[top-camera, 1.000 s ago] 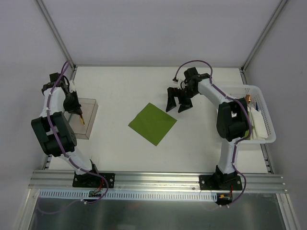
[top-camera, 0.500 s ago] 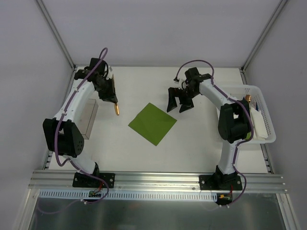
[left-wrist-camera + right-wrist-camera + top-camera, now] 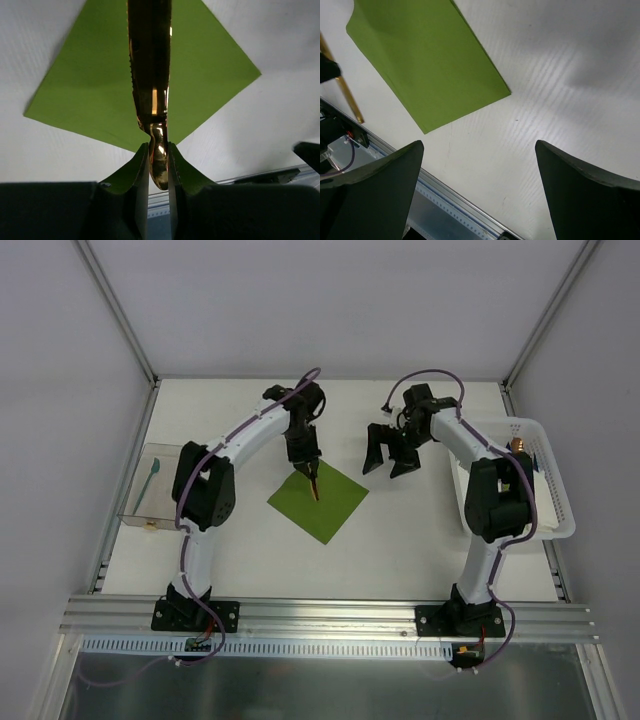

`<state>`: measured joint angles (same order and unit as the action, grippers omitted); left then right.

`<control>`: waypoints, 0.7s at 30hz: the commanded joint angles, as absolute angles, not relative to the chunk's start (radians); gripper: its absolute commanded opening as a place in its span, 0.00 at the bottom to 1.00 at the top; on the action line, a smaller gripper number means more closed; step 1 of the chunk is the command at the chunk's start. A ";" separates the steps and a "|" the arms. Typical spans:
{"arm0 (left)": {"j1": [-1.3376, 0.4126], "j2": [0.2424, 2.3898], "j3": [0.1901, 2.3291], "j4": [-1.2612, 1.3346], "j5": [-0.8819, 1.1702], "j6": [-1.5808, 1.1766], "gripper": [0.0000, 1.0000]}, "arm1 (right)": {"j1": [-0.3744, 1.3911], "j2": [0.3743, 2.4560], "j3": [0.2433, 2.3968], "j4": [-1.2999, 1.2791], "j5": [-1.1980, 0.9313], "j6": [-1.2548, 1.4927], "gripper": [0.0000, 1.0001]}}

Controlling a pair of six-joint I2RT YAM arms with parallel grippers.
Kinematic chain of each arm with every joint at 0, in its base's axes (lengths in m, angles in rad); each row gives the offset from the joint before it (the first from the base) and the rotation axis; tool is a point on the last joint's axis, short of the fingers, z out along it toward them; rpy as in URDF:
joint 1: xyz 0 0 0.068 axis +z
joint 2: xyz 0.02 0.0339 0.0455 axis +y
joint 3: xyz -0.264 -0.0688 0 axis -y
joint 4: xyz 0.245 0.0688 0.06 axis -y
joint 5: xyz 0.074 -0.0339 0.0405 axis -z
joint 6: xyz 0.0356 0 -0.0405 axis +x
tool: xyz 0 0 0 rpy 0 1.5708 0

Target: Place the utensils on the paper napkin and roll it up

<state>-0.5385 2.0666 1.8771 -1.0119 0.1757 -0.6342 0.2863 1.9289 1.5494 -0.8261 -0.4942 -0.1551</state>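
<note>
The olive-green paper napkin point(image 3: 318, 498) lies flat mid-table, turned like a diamond. My left gripper point(image 3: 305, 455) hangs over its far corner, shut on a slim brown-orange utensil point(image 3: 315, 486) whose free end points down at the napkin. In the left wrist view the gripper point(image 3: 158, 150) pinches the shiny serrated utensil point(image 3: 150, 75) above the napkin point(image 3: 85, 95). My right gripper point(image 3: 392, 452) is open and empty, just beyond the napkin's right corner. The right wrist view shows its gripper point(image 3: 478, 147) wide open over bare table, with the napkin point(image 3: 425, 65) and the utensil point(image 3: 342, 85) further off.
A white basket point(image 3: 556, 525) stands at the right edge with white sheets and a brown-orange tip point(image 3: 518, 446) inside. A clear box point(image 3: 140, 512) at the left edge holds a teal utensil point(image 3: 150, 480). Metal frame posts stand at the back corners.
My left arm swung from the clear box on the left across to the napkin, carrying the utensil. My right gripper shifted slightly to the right and stays open.
</note>
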 commanded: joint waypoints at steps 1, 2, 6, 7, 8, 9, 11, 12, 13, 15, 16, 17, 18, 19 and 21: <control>-0.587 2.114 1.986 -1.118 0.155 -0.742 0.00 | 0.239 1.859 1.536 -0.841 -0.482 -0.140 0.99; -0.600 2.129 1.996 -1.126 0.144 -0.752 0.00 | 0.221 1.861 1.534 -0.841 -0.483 -0.141 0.99; -0.629 2.171 1.996 -1.135 0.129 -0.782 0.00 | 0.181 1.858 1.525 -0.841 -0.498 -0.140 0.99; -0.632 2.174 1.988 -1.135 0.129 -0.790 0.00 | 0.176 1.855 1.525 -0.841 -0.500 -0.138 0.99; -0.634 2.180 1.990 -1.135 0.129 -0.785 0.00 | 0.172 1.852 1.523 -0.839 -0.499 -0.137 0.99; -0.634 2.192 1.991 -1.137 0.132 -0.782 0.00 | 0.163 1.850 1.525 -0.841 -0.499 -0.137 0.99; -0.634 2.203 1.996 -1.138 0.144 -0.753 0.00 | 0.156 1.848 1.526 -0.841 -0.499 -0.135 0.99; -0.634 2.212 1.997 -1.138 0.149 -0.744 0.00 | 0.153 1.848 1.528 -0.841 -0.499 -0.135 0.99; -0.634 2.215 1.996 -1.138 0.150 -0.729 0.00 | 0.152 1.850 1.528 -0.839 -0.499 -0.135 0.99; -0.637 2.221 1.997 -1.140 0.141 -0.719 0.00 | 0.150 1.852 1.531 -0.841 -0.499 -0.135 0.99; -0.637 2.223 1.997 -1.140 0.135 -0.718 0.00 | 0.149 1.853 1.531 -0.841 -0.499 -0.133 0.99; -0.638 2.223 1.997 -1.137 0.123 -0.716 0.00 | 0.147 1.855 1.531 -0.839 -0.500 -0.135 0.99; -0.637 2.227 1.999 -1.138 0.118 -0.715 0.00 | 0.147 1.853 1.531 -0.839 -0.500 -0.133 0.99; -0.637 2.230 2.003 -1.138 0.111 -0.715 0.00 | 0.147 1.852 1.531 -0.841 -0.500 -0.133 0.99; -0.637 2.247 2.013 -1.138 0.109 -0.710 0.00 | 0.147 1.850 1.531 -0.839 -0.500 -0.135 0.99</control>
